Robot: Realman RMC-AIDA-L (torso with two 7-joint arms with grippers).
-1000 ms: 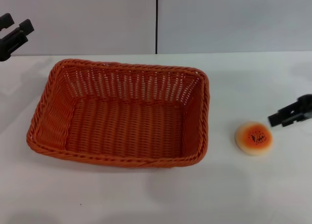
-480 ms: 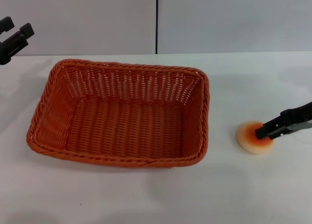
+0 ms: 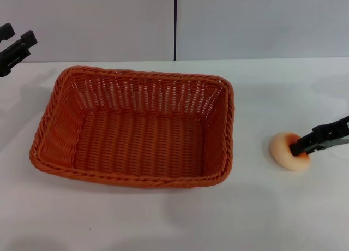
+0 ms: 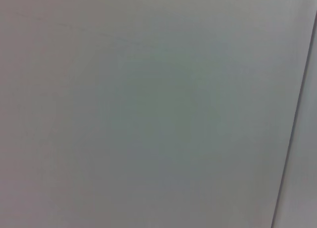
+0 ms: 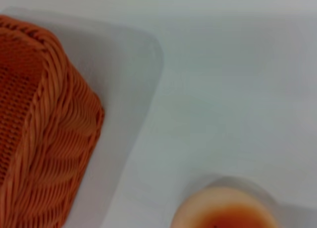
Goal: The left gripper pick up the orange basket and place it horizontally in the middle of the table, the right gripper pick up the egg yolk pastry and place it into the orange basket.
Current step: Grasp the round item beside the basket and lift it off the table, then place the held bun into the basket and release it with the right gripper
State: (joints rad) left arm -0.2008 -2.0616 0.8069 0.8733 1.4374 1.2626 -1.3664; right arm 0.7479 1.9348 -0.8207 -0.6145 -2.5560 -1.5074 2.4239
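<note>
The orange basket (image 3: 143, 180) lies flat on the white table (image 3: 163, 221), left of centre, with nothing in it. To its right the egg yolk pastry (image 3: 284, 151) is tipped up, its cream side facing the basket. My right gripper (image 3: 298, 148) reaches in from the right edge and is at the pastry, still half open. The right wrist view shows the pastry's browned top (image 5: 225, 213) close below and a corner of the basket (image 5: 39, 129). High at the far left, well away from the basket, my left gripper (image 3: 15, 42) is open.
A grey wall with a dark vertical seam (image 3: 175, 24) stands behind the table. Bare tabletop separates the basket's right wall from the pastry. The left wrist view shows only a plain grey surface.
My right gripper came in from the right, dropped onto the pastry but has not yet closed on it. The pastry tipped up and shifted slightly right. The left gripper stayed almost still.
</note>
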